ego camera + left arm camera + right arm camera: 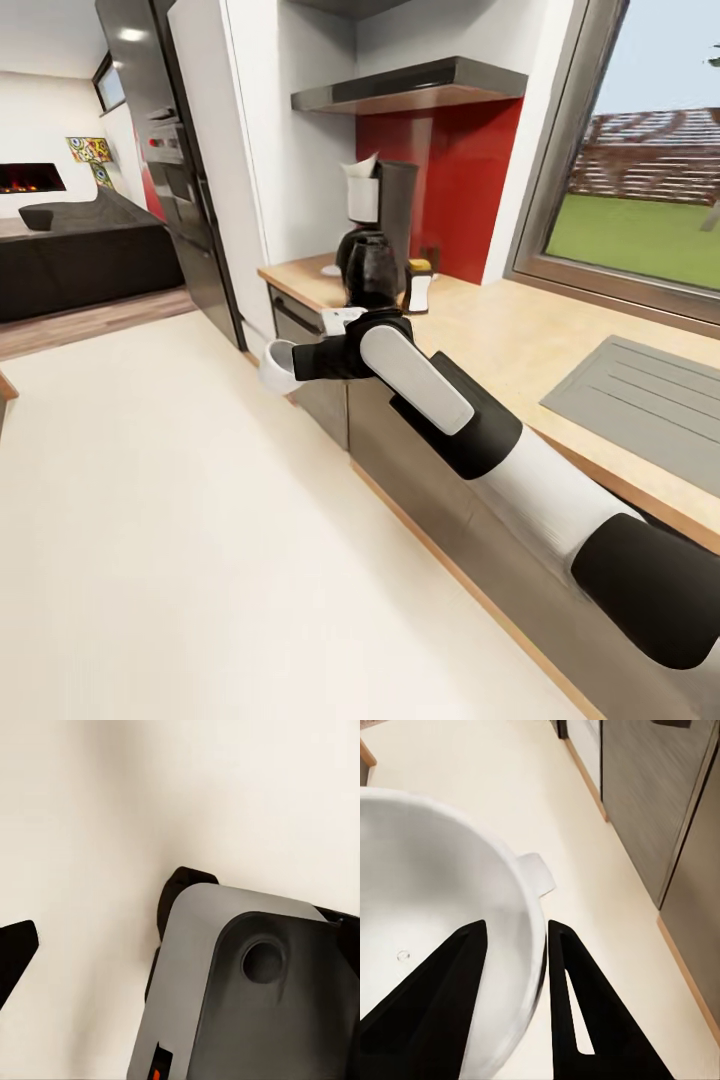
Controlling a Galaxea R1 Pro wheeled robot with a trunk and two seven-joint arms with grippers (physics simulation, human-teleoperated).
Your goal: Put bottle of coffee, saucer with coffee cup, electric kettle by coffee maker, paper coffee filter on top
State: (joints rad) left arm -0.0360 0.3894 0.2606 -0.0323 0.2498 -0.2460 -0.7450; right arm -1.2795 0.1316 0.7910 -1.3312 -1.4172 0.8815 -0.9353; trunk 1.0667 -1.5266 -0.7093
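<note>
Nearest, at the frame's 4 o'clock in the head view: right arm, reaching up toward centre. At its end, the right gripper point(287, 367), closed down to a narrow gap on the rim of the coffee cup point(272, 371). In the right wrist view, one finger point(442, 997) inside the bowl, the other outside the wall, thin rim clamped between. Cup tilted, mouth turned toward the wrist, small handle just beside the gripped part of the rim. Held out over pale floor point(200, 520), just off the cabinet fronts, not over the countertop point(500, 335). Probably carried this way to clear the counter edge before setting down.

Of the left gripper point(15, 954), one dark fingertip above pale floor; cannot tell how far open. Nothing seen in it.

Farther, at 1 o'clock from the cup: the electric kettle point(372, 270) on the countertop. Close at its 3 o'clock, the bottle of coffee point(418, 285). At its 10 o'clock, a flat white shape, likely the saucer point(331, 270), partly hidden. Behind, at 12 o'clock, the coffee maker point(395, 210), with the paper coffee filter point(360, 185) on top. Highest and farthest, the kitchen shelf point(410, 88).

Remaining, by judgement: cup onto saucer.
</note>
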